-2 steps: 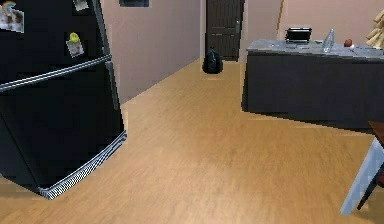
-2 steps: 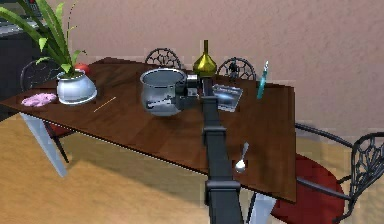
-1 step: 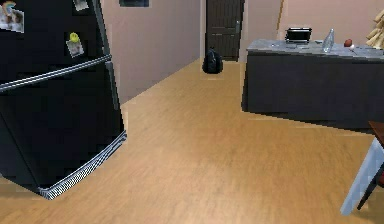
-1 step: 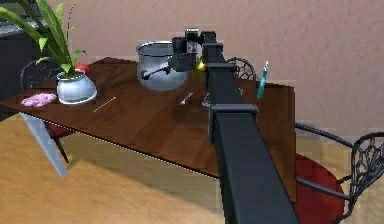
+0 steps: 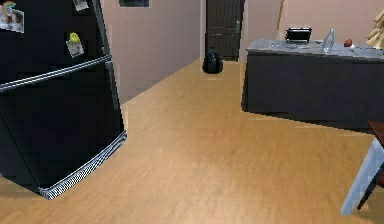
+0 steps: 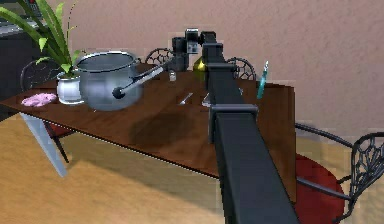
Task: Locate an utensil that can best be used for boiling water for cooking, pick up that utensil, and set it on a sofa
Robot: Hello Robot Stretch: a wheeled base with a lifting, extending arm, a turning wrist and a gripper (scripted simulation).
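At the left end of the table (image 6: 150,128) lies a pink cloth (image 6: 40,99), with a potted plant (image 6: 68,85) beside it. Next, in the air above the table's left half, is the steel pot (image 6: 105,80), its handle pointing right. My gripper (image 6: 178,58) shows near the table's far edge, just right of the pot. I cannot tell how my fingers stand but they hold the pot. My arm (image 6: 235,140) crosses the table's right half.

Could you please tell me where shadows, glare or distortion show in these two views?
Arm side view: the pot catches soft highlights on its metal, and a dark shadow lies on the table beside it. Forward view: the black fridge has leaning edges, which is lens distortion only.
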